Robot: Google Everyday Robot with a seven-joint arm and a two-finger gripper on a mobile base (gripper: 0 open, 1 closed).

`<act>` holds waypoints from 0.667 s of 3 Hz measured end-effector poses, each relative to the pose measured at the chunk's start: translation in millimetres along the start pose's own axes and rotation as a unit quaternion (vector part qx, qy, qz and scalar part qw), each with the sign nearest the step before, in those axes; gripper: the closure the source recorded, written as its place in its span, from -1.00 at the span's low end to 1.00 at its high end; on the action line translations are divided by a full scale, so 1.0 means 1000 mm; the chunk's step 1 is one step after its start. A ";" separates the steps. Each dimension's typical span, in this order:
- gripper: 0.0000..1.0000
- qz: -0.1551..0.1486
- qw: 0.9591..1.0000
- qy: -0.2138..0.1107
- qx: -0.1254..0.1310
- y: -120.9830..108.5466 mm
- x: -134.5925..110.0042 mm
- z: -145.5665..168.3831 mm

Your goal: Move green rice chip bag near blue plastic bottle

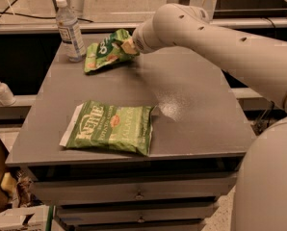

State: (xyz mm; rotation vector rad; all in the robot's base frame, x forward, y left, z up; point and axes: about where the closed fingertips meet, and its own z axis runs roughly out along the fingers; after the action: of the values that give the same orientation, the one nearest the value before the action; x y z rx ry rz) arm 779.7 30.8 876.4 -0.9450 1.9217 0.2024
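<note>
The green rice chip bag (107, 52) sits at the far left of the grey worktop (191, 109), tilted, with its printed face turned toward the camera and its left end low against the surface. Its right edge is being released by the end effector (129, 45), which is mostly hidden behind the rounded wrist of the cream arm (220, 42) reaching in from the right. The blue plastic bottle (70, 30) stands upright near the far left corner, just beside the bag's left end; whether the 2 touch cannot be told. 1 larger light-green Kettle chip bag (110, 127) lies flat near the front edge of the worktop, well apart from both. A small white pump bottle (1, 89) stands on a lower ledge to the left, off the worktop. Below the front edge, drawer fronts (138, 194) are visible.
</note>
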 end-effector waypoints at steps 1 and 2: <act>-0.28 0.000 1.000 0.008 0.003 -0.003 0.005 0.000; -0.77 -0.003 1.000 0.016 0.000 -0.001 0.009 -0.001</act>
State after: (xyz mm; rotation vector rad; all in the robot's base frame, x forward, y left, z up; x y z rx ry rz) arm 777.3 24.8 870.3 -0.9591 1.9491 0.1854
